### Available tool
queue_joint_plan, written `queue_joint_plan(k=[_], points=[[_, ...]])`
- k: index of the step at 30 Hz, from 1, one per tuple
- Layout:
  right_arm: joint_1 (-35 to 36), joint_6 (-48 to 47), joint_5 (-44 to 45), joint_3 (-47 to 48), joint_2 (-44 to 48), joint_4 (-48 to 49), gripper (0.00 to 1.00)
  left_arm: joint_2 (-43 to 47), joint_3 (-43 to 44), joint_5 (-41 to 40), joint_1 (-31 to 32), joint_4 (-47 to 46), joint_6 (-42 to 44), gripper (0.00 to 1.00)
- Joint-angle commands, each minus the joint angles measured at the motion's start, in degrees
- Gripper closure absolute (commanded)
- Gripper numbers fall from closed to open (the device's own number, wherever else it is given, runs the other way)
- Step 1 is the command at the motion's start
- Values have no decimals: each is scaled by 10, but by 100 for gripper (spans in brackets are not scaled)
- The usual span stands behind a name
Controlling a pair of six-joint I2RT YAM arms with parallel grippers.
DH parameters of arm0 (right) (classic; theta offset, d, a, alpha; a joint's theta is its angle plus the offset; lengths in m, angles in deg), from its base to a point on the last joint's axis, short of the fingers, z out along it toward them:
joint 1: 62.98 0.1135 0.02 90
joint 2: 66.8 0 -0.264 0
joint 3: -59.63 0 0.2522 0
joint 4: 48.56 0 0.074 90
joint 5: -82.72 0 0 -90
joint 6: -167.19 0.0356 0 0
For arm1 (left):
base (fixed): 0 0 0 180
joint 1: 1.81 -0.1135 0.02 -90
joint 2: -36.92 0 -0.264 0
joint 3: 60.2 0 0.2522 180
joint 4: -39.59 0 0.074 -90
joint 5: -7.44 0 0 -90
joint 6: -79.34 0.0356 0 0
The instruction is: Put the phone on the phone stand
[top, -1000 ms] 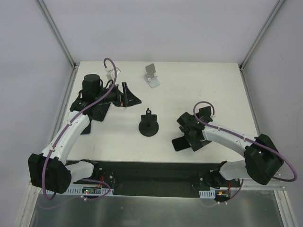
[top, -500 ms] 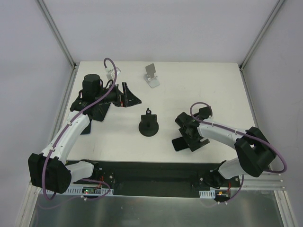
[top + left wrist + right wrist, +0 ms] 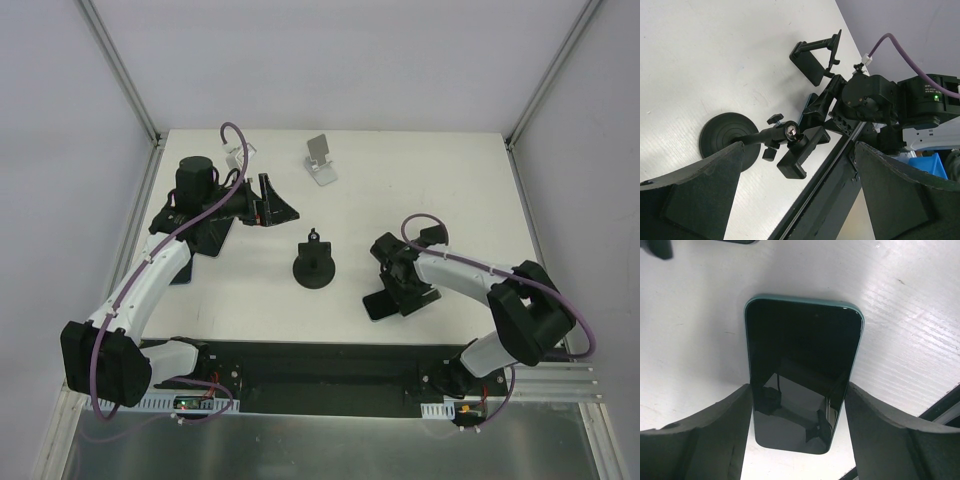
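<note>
Our right claw [image 3: 797, 390] is partly closed and pinches the phone on the worktop. Its two fingers [image 3: 700, 435] stand either side of the phone [image 3: 802, 365], pressed against its long edges. We cannot tell whether they already touch the worktop [image 3: 900, 305].

The phone lies flat, dark glass up, near the front edge of the worktop. Its long axis runs straight away from the wrist, in line with the fingers. A faint dot near the far end may mark the top of the handset, though the wrist view is too dim for us to be sure.

The risk starts at the grip:
- **Slipping off:** The phone is thin and lies flush, so the fingers could ride over its rounded rim and squirt it forward or spin it.
- **Sagging:** The fingers flank the near half only, so a lifted phone may droop at the far end.
- **Knocking the stand:** That droop could knock the black stand [image 3: 314, 263], which sits close by to the left, or the pale stand [image 3: 321, 160] at the back. Either could be the target.

Our left claw [image 3: 272, 200] is open and empty, well apart on the left.
</note>
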Motion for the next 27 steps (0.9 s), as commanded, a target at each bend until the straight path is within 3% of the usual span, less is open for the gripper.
queue_joint_plan(k=[1, 4, 9, 12, 16, 21, 22, 24, 25, 27], points=[[-1, -5, -35, 2, -47, 30, 79, -2, 12, 15, -1, 4, 11, 10], [8, -5, 1, 17, -36, -12, 99, -2, 14, 16, -2, 3, 11, 10], [25, -24, 42, -3, 24, 9, 99, -4, 13, 14, -1, 3, 11, 10], [55, -45, 108, -20, 71, 31, 99, -7, 12, 16, -1, 4, 10, 9], [88, -130, 200, -51, 122, 88, 99, -6, 12, 15, -2, 3, 12, 9], [93, -216, 206, -75, 166, 148, 99, -7, 12, 16, -1, 3, 10, 10], [93, -226, 201, -59, 167, 140, 86, -7, 12, 18, -1, 4, 9, 10], [93, -221, 199, -36, 156, 92, 46, -8, 14, 23, -1, 3, 8, 10], [93, -215, 196, -13, 149, 75, 4, -9, 14, 23, -1, 3, 8, 10], [86, -211, 186, 6, 126, 36, 4, -7, 13, 20, -1, 2, 8, 10]])
